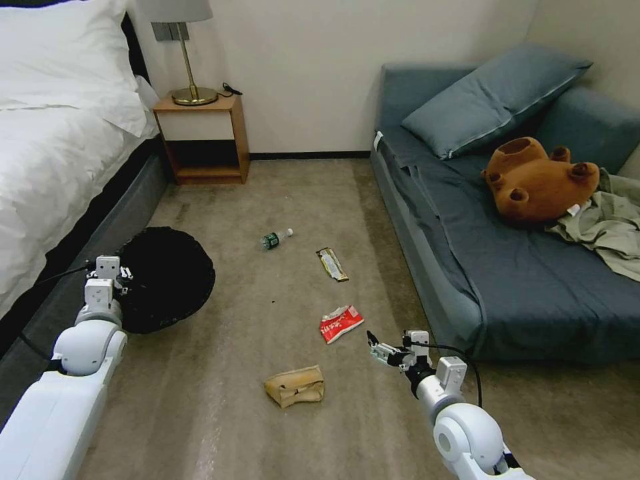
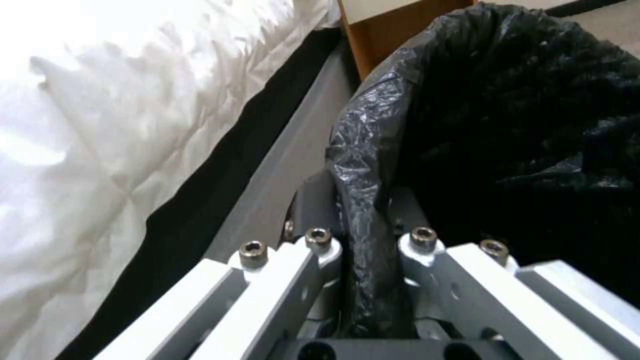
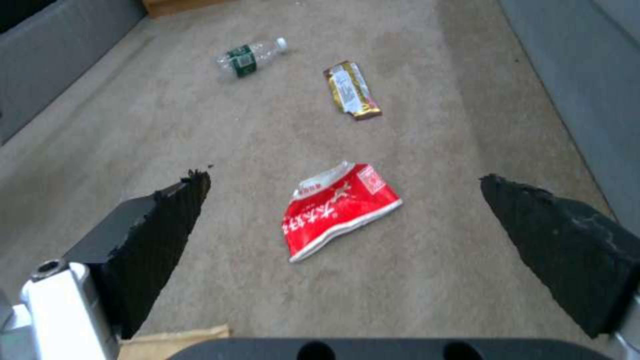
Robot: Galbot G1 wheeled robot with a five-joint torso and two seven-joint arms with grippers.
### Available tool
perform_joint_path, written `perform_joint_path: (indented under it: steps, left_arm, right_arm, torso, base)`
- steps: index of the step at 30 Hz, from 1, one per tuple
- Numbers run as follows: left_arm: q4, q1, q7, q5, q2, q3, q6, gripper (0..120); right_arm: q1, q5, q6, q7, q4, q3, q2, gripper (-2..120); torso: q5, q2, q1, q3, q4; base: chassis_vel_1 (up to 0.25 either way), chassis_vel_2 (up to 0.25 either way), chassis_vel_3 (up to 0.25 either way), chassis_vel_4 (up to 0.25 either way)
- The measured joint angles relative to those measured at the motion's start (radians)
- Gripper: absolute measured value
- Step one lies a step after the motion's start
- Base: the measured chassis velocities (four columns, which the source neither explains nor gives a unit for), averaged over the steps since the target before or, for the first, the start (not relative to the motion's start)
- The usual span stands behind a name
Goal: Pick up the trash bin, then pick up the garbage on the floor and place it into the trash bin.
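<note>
The trash bin (image 1: 170,273), round and black with a glossy bag liner, sits low beside the bed, its mouth tipped toward me. My left gripper (image 1: 125,275) is shut on its bag-covered rim (image 2: 363,200). The garbage lies on the carpet: a clear bottle (image 1: 276,238) (image 3: 250,55), a gold-brown bar wrapper (image 1: 332,264) (image 3: 352,90), a red-and-white snack packet (image 1: 341,323) (image 3: 340,210) and a tan paper bag (image 1: 295,385) (image 3: 180,334). My right gripper (image 1: 375,348) (image 3: 343,177) hangs open just right of the packet, which shows between its fingers (image 3: 167,225).
A white bed (image 1: 60,153) runs along the left, with a wooden nightstand (image 1: 203,137) and lamp behind the bin. A grey-blue sofa (image 1: 467,267) on the right holds a pillow, a brown plush toy (image 1: 537,180) and grey-green clothes (image 1: 607,227). Bare carpet lies between them.
</note>
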Motion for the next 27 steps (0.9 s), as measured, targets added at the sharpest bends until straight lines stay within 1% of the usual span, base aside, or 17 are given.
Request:
perform_joint_path:
  steps: [6, 27]
  left_arm:
    - [0.001, 0.0, 0.001, -0.003, 0.005, -0.002, -0.001, 4]
    - [0.002, 0.009, 0.001, -0.001, -0.008, 0.0, -0.004, 4]
  right_arm:
    - [-0.003, -0.001, 0.0, 0.0, -0.001, -0.002, -0.001, 100]
    - [0.012, -0.011, -0.006, 0.001, -0.023, -0.046, 0.006, 100]
  torso:
    - [0.0, 0.0, 0.0, 0.0, -0.0002]
    - [0.0001, 0.0, 0.0, 0.0, -0.0001]
  base:
    - [-0.09, 0.075, 0.086, -0.092]
    - [-0.084, 0.09, 0.09, -0.091]
